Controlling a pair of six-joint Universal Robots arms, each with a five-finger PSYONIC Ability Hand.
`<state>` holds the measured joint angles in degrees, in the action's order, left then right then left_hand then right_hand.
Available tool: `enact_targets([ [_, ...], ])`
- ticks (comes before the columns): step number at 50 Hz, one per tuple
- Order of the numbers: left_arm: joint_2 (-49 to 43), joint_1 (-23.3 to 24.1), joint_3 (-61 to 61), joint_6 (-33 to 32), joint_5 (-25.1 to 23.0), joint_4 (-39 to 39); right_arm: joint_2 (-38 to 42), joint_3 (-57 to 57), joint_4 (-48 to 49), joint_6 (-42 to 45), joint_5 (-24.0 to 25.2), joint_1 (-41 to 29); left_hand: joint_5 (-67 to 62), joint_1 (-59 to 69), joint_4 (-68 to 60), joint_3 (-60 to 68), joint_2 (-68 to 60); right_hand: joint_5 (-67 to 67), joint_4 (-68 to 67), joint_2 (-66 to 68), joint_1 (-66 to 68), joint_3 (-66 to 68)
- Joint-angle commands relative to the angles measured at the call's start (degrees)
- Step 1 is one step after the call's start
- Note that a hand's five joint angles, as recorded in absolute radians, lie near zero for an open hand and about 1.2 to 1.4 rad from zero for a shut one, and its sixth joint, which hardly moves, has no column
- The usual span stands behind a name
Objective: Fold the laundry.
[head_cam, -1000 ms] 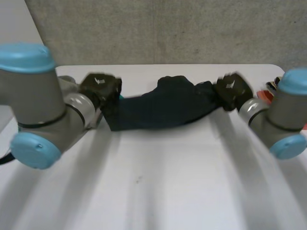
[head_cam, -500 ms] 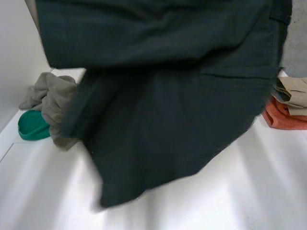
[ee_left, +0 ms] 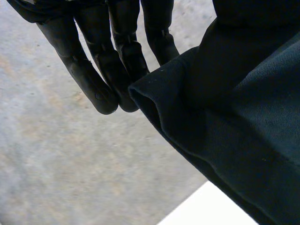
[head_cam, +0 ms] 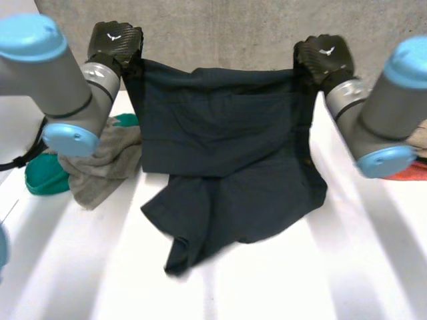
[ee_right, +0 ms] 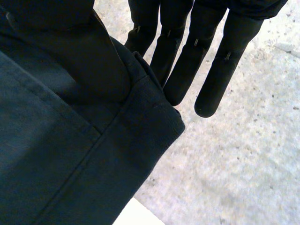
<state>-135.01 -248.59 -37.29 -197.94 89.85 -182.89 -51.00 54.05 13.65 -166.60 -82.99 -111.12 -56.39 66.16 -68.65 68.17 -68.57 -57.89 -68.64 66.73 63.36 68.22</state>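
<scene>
A dark blue-black garment (head_cam: 227, 153), shorts by the look of it, hangs spread between my two hands at the far side of the white table (head_cam: 300, 280). Its lower part lies crumpled on the table. My left hand (head_cam: 115, 41) holds one top corner up high, my right hand (head_cam: 325, 57) the other. Seen from the left wrist, the straight fingers (ee_left: 89, 70) pinch the cloth edge (ee_left: 243, 131) against the thumb. From the right wrist, the fingers (ee_right: 225, 51) pinch the hemmed corner (ee_right: 56, 154) the same way.
A grey cloth (head_cam: 100, 163) and a green thing (head_cam: 43, 177) lie at the left, under my left arm. An orange cloth (head_cam: 407, 173) with a beige one (head_cam: 419, 140) on it lies at the right edge. A concrete wall stands behind the table.
One second ago the garment was stretched low between the hands near the table. It then swung up close to the head camera. Now both hands hold it high and spread.
</scene>
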Motion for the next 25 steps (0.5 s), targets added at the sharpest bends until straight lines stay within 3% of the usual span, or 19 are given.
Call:
enact_targets([
  [1,-9.21,-1.19,11.61,-3.77,4.36,-4.93,12.31,-7.64,19.3,1.46,-1.12,-1.81,-13.61,13.84,-11.35,11.83,-11.43,9.25,10.0,-8.1,-4.72,-9.59],
  [2,-9.65,-1.19,12.49,-3.69,4.19,-4.75,13.11,-8.52,19.66,1.19,-0.94,-1.99,-7.13,7.36,-4.87,5.35,-4.95,31.09,31.84,-29.93,-26.56,-31.42],
  [3,-10.18,-1.1,13.72,-3.42,3.41,-4.14,14.07,-10.26,17.75,0.93,-0.51,-2.25,33.57,-33.34,35.83,-35.35,35.74,57.89,58.64,-56.73,-53.36,-58.22],
  [4,-10.18,-1.02,13.99,-3.33,3.14,-3.61,14.34,-11.15,16.08,0.67,-0.33,-2.43,55.12,-54.89,57.38,-56.9,57.3,57.89,58.64,-56.73,-53.36,-58.22],
  [10,-5.89,-0.93,10.67,-2.1,2.52,-1.33,11.89,-13.01,1.84,0.22,-0.5,-1.73,56.39,-56.16,58.65,-58.17,58.57,57.89,58.64,-56.73,-53.36,-58.22],
  [19,13.42,2.58,-14.52,-1.67,6.91,4.46,-0.66,-2.4,-30.3,7.76,-0.51,1.87,56.39,-56.16,58.65,-58.17,58.57,57.89,58.64,-56.73,-53.36,-58.22],
  [22,19.59,4.43,-22.54,-1.23,6.56,7.45,-4.19,2.44,-36.48,11.38,0.46,2.75,51.66,-51.43,53.92,-53.44,53.83,53.69,54.44,-52.54,-49.16,-54.03],
  [25,26.19,8.2,-32.12,-0.44,3.58,12.11,-8.15,10.09,-40.36,15.25,3.44,4.07,37.21,-36.98,39.47,-38.99,39.39,47.15,47.9,-46.0,-42.62,-47.49],
])
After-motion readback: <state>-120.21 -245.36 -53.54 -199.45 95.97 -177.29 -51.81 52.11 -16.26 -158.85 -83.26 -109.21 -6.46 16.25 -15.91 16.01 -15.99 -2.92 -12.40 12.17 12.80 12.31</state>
